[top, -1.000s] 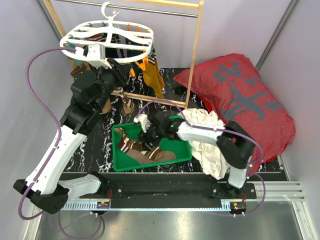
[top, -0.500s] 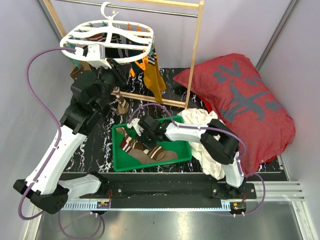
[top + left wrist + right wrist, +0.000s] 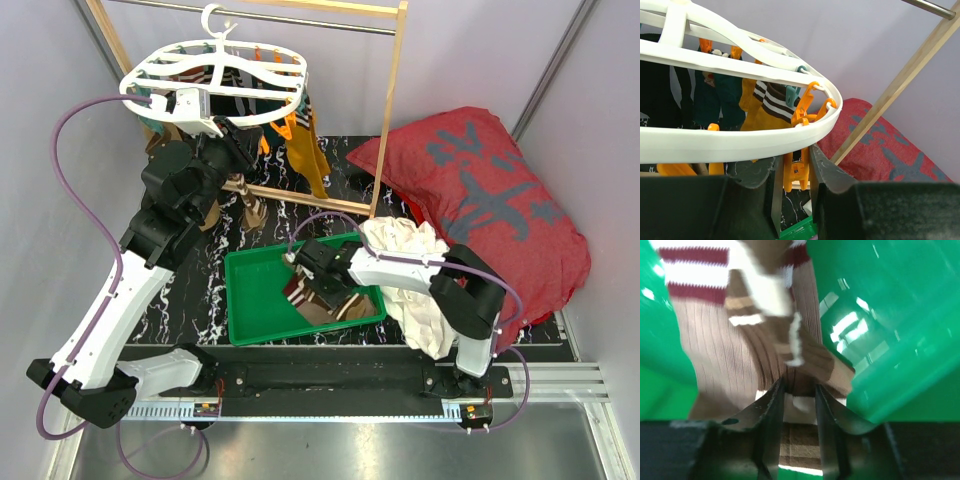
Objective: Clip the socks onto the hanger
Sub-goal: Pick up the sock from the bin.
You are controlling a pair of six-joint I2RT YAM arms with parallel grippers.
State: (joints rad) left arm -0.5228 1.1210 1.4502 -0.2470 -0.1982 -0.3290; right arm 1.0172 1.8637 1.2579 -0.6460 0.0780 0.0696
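The white hanger (image 3: 215, 75) hangs from the rack rod at the back left, with several socks (image 3: 305, 150) clipped under it. My left gripper (image 3: 240, 135) is just under its near rim (image 3: 740, 140). Its jaws press both sides of an orange clip (image 3: 799, 170). A mustard sock with dark and cream stripes (image 3: 767, 107) hangs behind that clip. My right gripper (image 3: 300, 285) is down in the green tray (image 3: 255, 310), partly open around a brown striped sock (image 3: 715, 340). That sock is bunched in the tray's right half (image 3: 328, 305). The right wrist view is blurred.
The wooden rack (image 3: 390, 110) stands at the back with its post just right of the hanger. A large white cloth (image 3: 410, 270) lies right of the tray. A big red cushion (image 3: 480, 190) fills the right side. The tray's wall (image 3: 890, 315) is close beside my right fingers.
My right gripper has dragged the striped socks from the tray's left and middle to its right half, leaving the left part bare. The left arm and hanger have stayed still.
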